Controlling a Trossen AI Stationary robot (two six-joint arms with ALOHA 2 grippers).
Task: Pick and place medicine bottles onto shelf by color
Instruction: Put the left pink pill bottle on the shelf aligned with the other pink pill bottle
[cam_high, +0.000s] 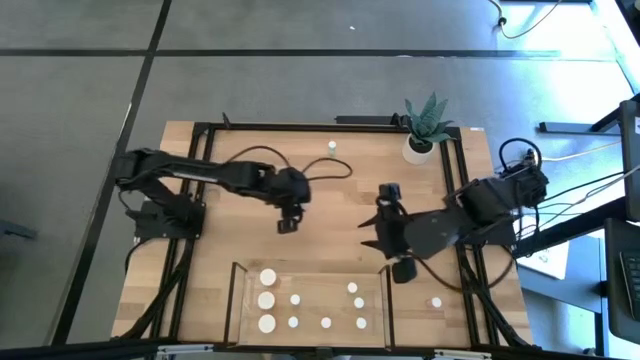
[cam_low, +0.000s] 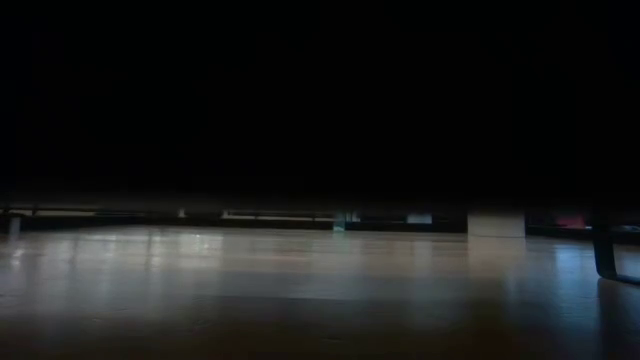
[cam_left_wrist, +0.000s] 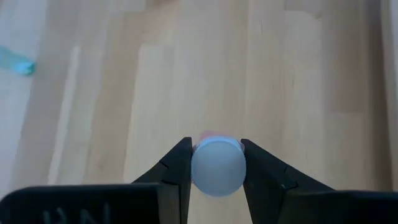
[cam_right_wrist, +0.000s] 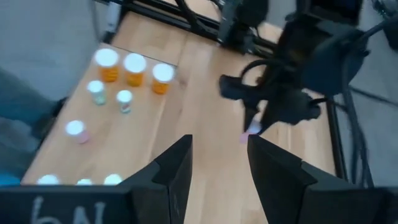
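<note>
On the shelf (cam_high: 240, 300) stand nine white-capped bottles (cam_high: 267, 299); left gripper (cam_left_wrist: 217, 163) clamps another bottle (cam_left_wrist: 217, 168), right gripper (cam_right_wrist: 219, 163) gapes empty.

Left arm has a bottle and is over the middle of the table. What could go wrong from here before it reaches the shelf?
1. The left gripper pinches the bottle only around its white cap; it could slip or twist on the way.
2. The shelf already holds about ten bottles; lowering among them might topple one.
3. The right gripper hovers open beside the shelf, near the likely path.
</note>
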